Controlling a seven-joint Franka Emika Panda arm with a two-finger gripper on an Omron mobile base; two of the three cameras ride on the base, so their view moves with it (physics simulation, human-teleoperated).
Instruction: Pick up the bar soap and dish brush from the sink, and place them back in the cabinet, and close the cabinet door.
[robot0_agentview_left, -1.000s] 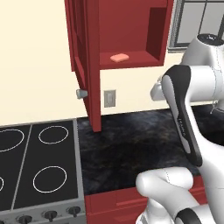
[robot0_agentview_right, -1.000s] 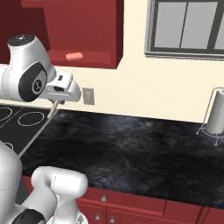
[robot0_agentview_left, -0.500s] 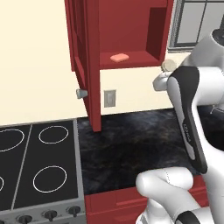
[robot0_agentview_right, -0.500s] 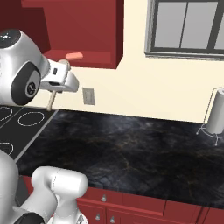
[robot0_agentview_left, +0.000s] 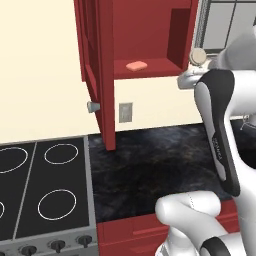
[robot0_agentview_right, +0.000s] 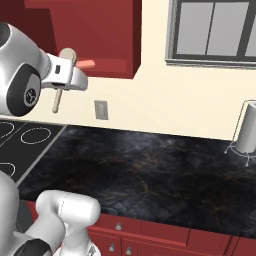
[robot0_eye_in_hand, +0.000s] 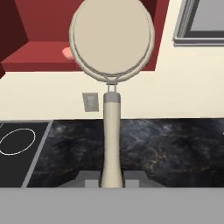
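My gripper (robot0_eye_in_hand: 111, 180) is shut on the thin handle of the dish brush (robot0_eye_in_hand: 112, 37), which stands upright with its round beige head on top. In the left base view the brush head (robot0_agentview_left: 198, 56) rises above the gripper (robot0_agentview_left: 188, 80), just right of the open red cabinet (robot0_agentview_left: 150, 30). The bar soap (robot0_agentview_left: 136, 65) lies on the cabinet shelf. The cabinet door (robot0_agentview_left: 98, 65) stands swung open to the left, with its grey knob low on its edge. From the right base view the brush (robot0_agentview_right: 64, 70) hangs in front of the shelf and the soap (robot0_agentview_right: 85, 64). The sink is out of view.
A black stone counter (robot0_agentview_left: 150, 160) runs below the cabinet, with a cooktop (robot0_agentview_left: 45, 185) to its left. A wall outlet (robot0_agentview_left: 125, 112) sits under the shelf. A window (robot0_agentview_right: 215, 30) and a white roll on a stand (robot0_agentview_right: 247, 130) are to the right.
The arm has lifted the dish brush up and away from the cabinet, from below the shelf to shelf height. The soap and the door have not moved.
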